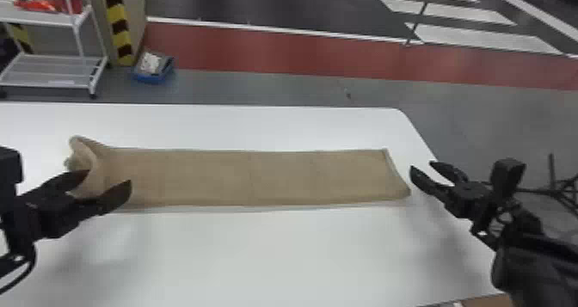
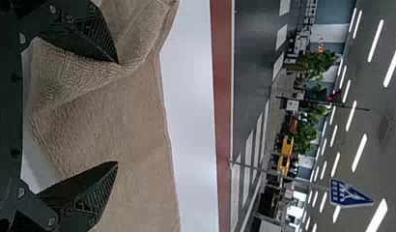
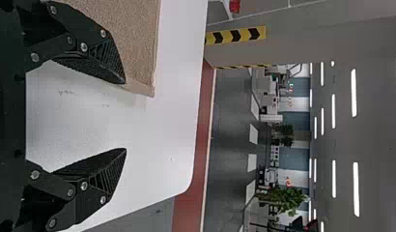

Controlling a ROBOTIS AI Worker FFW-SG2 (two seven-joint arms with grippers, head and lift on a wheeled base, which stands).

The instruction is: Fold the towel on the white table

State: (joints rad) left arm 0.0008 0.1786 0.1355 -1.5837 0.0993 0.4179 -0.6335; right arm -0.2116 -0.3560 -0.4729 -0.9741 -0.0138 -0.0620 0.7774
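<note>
The tan towel [image 1: 249, 177] lies as a long strip across the white table [image 1: 275, 259], its left end bunched and raised. My left gripper [image 1: 109, 179] is over that left end, fingers apart. In the left wrist view the left gripper [image 2: 118, 113] is open with the crumpled towel [image 2: 104, 116] behind its fingers. Just beyond the towel's right end, my right gripper [image 1: 423, 170] stands open near the table's right edge. In the right wrist view the right gripper [image 3: 126, 116] has bare tabletop between its fingers, and the towel's corner [image 3: 143, 72] is beside one finger.
The table's rounded far right corner [image 1: 400, 112] lies beyond the towel. A white shelf cart [image 1: 56, 69] and a blue bin [image 1: 154, 72] stand on the floor past the far edge. A brown item [image 1: 486, 301] is at the near right edge.
</note>
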